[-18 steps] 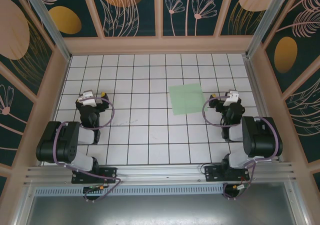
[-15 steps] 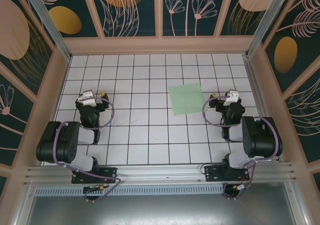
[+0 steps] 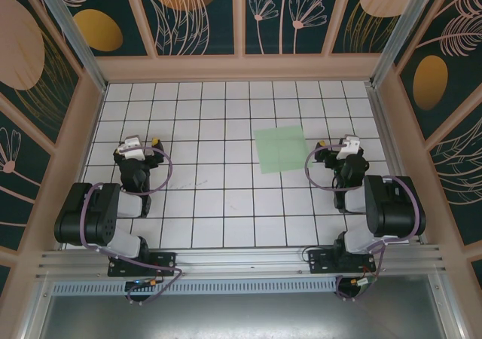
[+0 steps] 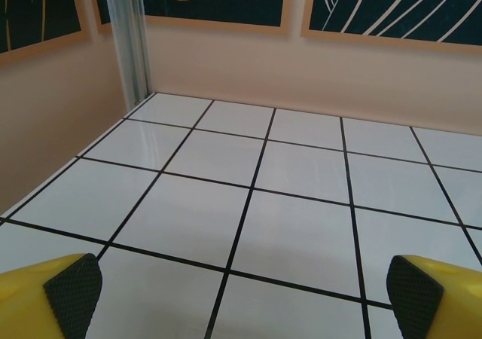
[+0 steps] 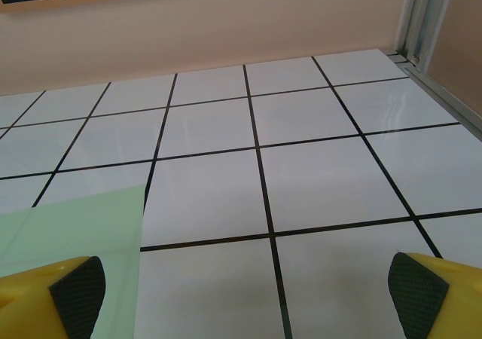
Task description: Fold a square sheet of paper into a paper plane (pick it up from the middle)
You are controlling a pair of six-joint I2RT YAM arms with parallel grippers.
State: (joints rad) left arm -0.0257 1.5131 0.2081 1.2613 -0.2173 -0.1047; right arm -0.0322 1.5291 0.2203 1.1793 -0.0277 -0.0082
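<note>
The square sheet of paper [image 3: 280, 149] lies flat and unfolded on the tiled counter [image 3: 218, 113], just beside the right tool [image 3: 345, 148]. That tool's jaws are spread wide, probably readied to reach the sheet's middle. The left tool [image 3: 138, 145], equally spread, sits well apart.

sq paper sheet [image 3: 281, 149] | pale green | flat, unfolded | right-centre of tiles

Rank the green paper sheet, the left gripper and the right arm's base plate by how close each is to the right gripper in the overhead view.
From the right gripper:
1. square sheet of paper, lying just to its left.
2. right arm's base plate, behind it, toward the bottom of the view.
3. left gripper, far over on the left side.
</note>
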